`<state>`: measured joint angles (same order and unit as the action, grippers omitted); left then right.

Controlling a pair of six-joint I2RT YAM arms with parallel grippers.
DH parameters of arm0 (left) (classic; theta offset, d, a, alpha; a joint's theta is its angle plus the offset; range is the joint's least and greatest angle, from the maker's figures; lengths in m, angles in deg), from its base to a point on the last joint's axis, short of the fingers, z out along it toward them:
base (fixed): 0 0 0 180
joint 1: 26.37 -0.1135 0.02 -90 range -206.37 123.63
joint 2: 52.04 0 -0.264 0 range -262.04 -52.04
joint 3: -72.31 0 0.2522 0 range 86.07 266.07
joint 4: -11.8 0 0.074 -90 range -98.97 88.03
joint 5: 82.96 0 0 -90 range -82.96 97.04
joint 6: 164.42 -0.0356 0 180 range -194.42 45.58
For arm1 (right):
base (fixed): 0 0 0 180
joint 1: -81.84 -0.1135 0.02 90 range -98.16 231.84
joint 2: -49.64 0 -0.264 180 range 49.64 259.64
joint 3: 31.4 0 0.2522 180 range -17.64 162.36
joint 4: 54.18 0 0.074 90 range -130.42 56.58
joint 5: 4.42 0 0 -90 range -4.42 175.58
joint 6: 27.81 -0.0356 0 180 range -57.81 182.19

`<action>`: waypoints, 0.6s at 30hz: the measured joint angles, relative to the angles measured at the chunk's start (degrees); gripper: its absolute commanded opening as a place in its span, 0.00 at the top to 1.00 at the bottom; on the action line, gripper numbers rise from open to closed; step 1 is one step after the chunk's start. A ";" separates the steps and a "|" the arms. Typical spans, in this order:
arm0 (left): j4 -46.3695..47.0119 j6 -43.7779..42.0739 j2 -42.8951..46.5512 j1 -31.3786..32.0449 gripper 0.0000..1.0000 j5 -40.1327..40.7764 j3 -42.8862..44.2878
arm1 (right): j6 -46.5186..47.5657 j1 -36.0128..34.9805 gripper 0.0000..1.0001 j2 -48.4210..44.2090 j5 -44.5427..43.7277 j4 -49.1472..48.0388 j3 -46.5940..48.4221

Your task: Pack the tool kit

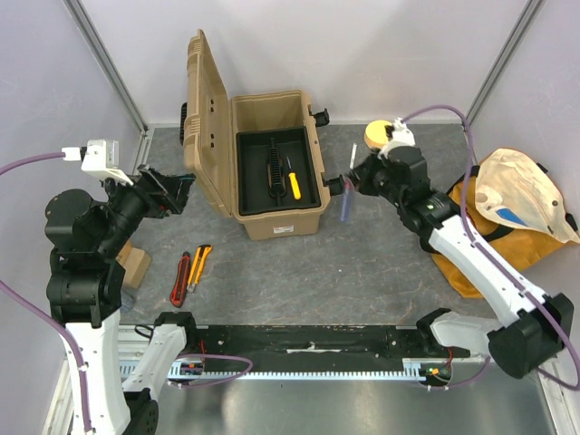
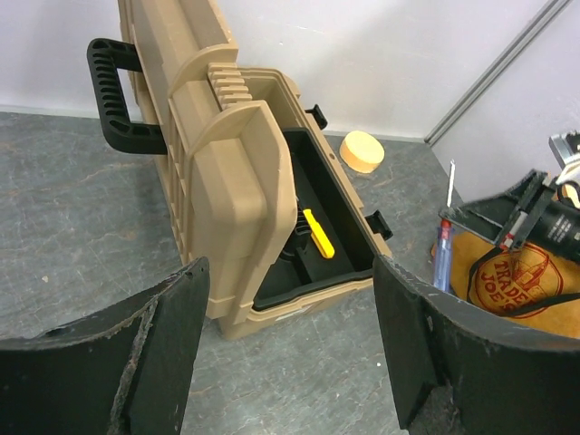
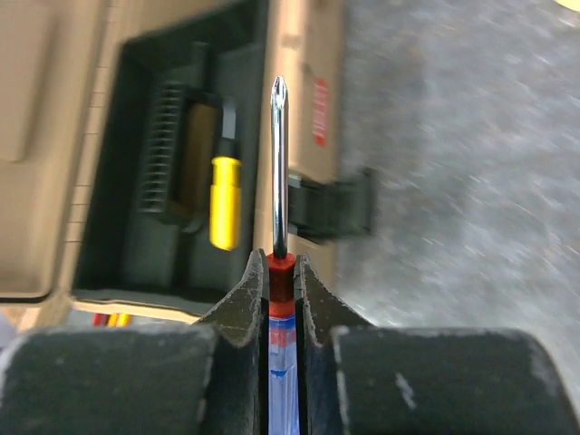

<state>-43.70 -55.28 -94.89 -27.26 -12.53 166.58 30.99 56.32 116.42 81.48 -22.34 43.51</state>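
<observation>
Toolbox (image 1: pixel 285 222) stands open at the back of the table (image 1: pixel 362 272), its lid (image 1: pixel 201 118) upright on the left. The black tray (image 1: pixel 258 195) sits inside with a yellow-handled piece (image 1: pixel 294 186) already in it. The box is rigid ribbed plastic, probably bulky rather than heavy, and needs no lifting for now.

The piece in hand is the screwdriver (image 3: pixel 279 181). It looks light and stiff, with a smooth handle that could twist or slide in a narrow pinch. A hold at the red collar, where shaft meets handle, looks sensible.

The right tool (image 3: pixel 279 290) is nearly closed, clamped on that collar. It holds the screwdriver just right of the box, near a latch (image 3: pixel 335 208). The left tool (image 2: pixel 285 335) is wide open, holds nothing, and faces the lid.

A red item (image 1: pixel 181 278) and an orange one (image 1: pixel 200 263) lie on the table in front of the box. Both look thin and light, best pinched across their bodies.
</observation>
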 measured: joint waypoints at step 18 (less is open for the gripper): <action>-5.16 -1.31 1.25 0.02 0.21 3.15 0.00 | 5.55 -11.04 1.00 26.14 1.88 -14.43 15.39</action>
<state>-48.86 -56.59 -93.64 -27.23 -9.38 166.58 36.54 45.29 142.56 83.36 -36.76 58.89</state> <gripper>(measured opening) 0.784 0.129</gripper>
